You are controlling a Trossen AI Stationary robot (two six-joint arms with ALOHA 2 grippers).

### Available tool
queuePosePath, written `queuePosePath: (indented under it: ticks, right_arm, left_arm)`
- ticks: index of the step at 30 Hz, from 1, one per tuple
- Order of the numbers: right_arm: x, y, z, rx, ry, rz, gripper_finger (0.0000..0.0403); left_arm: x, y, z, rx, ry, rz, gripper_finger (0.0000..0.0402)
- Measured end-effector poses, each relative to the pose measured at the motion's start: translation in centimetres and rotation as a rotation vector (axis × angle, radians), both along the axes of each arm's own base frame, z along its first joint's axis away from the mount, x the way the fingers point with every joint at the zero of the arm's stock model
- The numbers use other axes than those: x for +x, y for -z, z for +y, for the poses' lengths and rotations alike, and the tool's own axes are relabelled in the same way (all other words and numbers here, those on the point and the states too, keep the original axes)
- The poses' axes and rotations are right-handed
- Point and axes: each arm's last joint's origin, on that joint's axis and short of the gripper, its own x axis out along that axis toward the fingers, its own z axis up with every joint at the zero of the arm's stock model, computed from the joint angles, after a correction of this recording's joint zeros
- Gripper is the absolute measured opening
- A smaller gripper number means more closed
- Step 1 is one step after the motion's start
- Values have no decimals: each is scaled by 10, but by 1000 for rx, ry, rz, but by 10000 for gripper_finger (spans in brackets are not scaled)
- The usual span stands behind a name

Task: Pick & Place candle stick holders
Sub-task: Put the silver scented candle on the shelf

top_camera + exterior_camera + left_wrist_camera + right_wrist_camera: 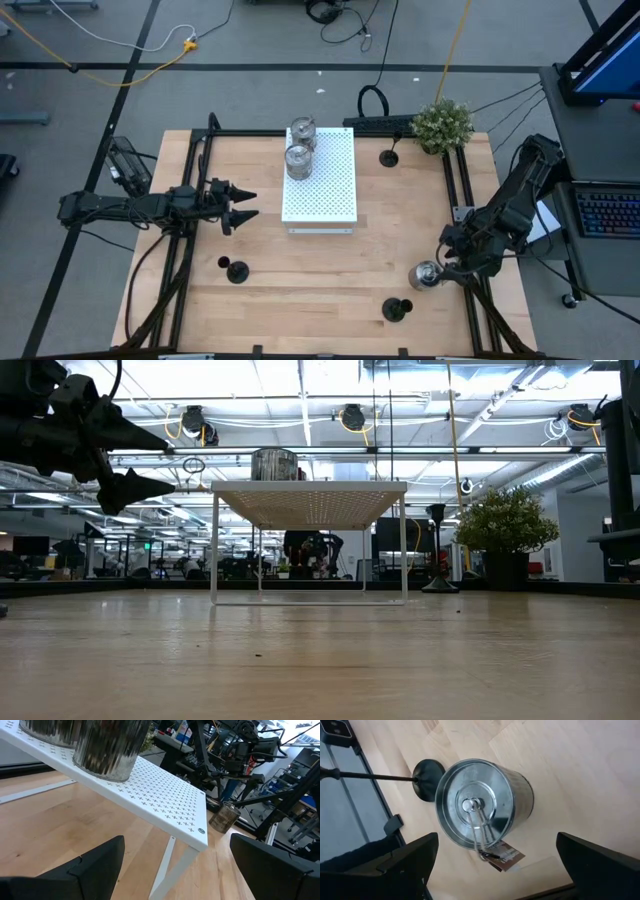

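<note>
We count three silver candle stick holders: two on the white perforated board [320, 180], at [303, 131] and [298, 160], and one on the counter [330, 270] at [426, 275]. Three black holders stand on the counter at [389, 157], [236, 270] and [396, 309]. Left end effector [247, 203] hangs released beside the board; right end effector [447, 262] released, over the lone silver holder.

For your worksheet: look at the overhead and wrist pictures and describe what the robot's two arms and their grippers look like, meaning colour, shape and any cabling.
Both arms are dark, almost black, built of slim jointed segments. The left gripper ends in two tapered, pointed black fingers with flat, matte inner faces. The right gripper has the same wedge-shaped black fingers. Black cables run along the left arm near its base. No markings are visible.
</note>
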Motion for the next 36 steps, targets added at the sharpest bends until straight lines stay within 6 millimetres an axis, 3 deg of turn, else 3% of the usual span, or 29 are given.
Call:
queuePosePath:
  ticks: [11, 19, 23, 29, 36]
  right_arm:
    - [-1, -1, -1, -18, -70, -34, 396]
    - [14, -11, 19, -8, -377, -285, 396]
    - [19, -12, 24, 94, -501, -248, 396]
    - [20, -11, 18, 94, -358, -109, 396]
    - [26, -43, 12, -179, -211, 33, 396]
  left_arm:
    - [0, 0, 0, 0, 0, 0, 365]
    - [0, 0, 0, 0, 0, 1, 365]
    - [0, 0, 0, 0, 0, 1, 365]
    - [0, 0, 0, 0, 0, 1, 365]
    - [0, 0, 0, 0, -1, 0, 365]
